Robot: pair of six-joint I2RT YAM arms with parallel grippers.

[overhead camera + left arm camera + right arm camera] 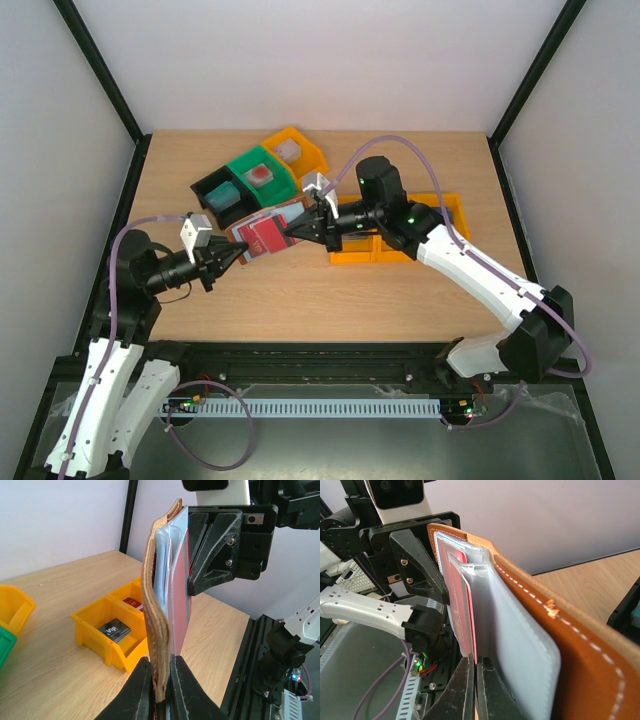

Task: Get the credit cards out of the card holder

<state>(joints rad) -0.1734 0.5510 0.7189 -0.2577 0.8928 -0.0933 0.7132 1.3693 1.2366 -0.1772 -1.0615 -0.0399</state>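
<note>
While the left hand [160, 677] pinches one card holder [149, 610], the right hand [475, 672] pinches one red card [457, 605], perhaps two.

We noted white arm shells [480, 272], black joints [530, 335], lilac cables [155, 218], black left gripper [238, 256], silver screws [409, 580] in fingers [420, 567].

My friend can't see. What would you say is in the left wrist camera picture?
The left tool pinches a brown card holder upright by its bottom edge, while the right tool grips the red card in its pocket. Behind, a yellow bin sits on the wooden table.
</note>
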